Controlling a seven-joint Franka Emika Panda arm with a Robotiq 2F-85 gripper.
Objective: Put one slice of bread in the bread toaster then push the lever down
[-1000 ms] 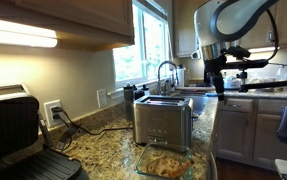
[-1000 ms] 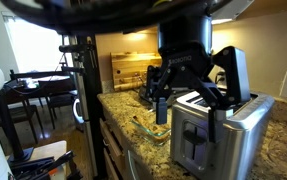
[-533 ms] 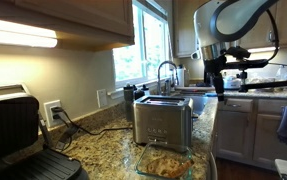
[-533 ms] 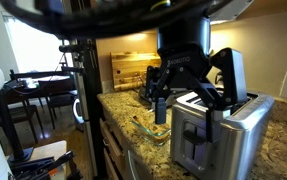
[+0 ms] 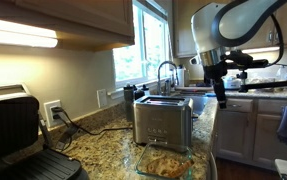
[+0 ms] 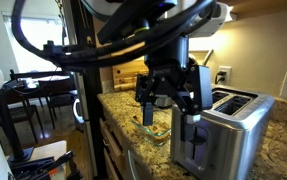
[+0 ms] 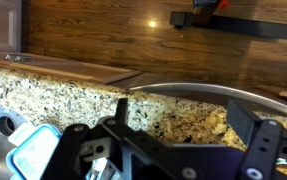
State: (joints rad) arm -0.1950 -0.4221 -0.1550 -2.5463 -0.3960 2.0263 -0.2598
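Observation:
The brushed-steel bread toaster (image 5: 163,121) (image 6: 221,132) stands on the granite counter. Just in front of it, tan slices of bread (image 5: 164,163) (image 6: 156,130) (image 7: 205,122) lie in a clear glass dish (image 5: 140,160) (image 7: 218,92). My gripper (image 5: 221,95) (image 6: 170,112) (image 7: 188,128) hangs open in the air, above and beside the toaster, with nothing between its fingers. In the wrist view it looks down at the counter's edge and the wooden floor. The toaster's lever shows dark on its end face.
A large black grill press (image 5: 13,135) stands open at one end of the counter, with a wall socket and cable (image 5: 55,113) behind it. A sink tap (image 5: 166,72) and window lie beyond the toaster. A wooden board (image 6: 128,70) leans at the counter's far end.
The arm has shifted a little sideways and slightly down. The jaws stayed open. Toaster, dish and bread have not moved.

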